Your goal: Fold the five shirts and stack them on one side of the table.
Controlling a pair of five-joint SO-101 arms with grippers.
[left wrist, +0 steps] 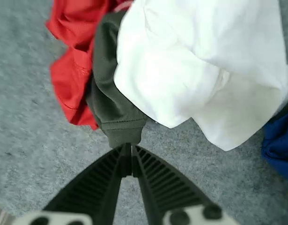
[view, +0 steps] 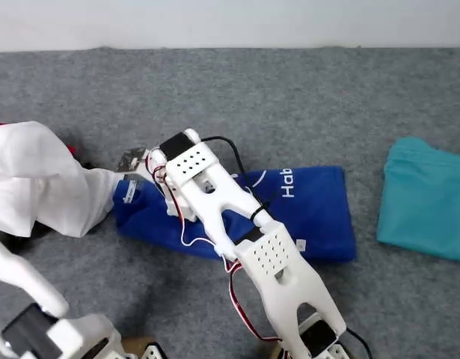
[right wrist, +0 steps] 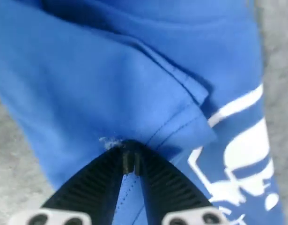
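The right fingers [right wrist: 97,183] pinch a thin blue shirt [right wrist: 87,70] fold and the left fingers [left wrist: 97,183] hold nothing, so a pull could slip the fold.

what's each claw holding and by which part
The left claw holds nothing. The right claw pinches the blue shirt at a stitched, folded edge.

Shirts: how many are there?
5: white shirt at the left edge, red shirt and dark green shirt partly under it, blue shirt mid-table, teal shirt at the right. More may hide.
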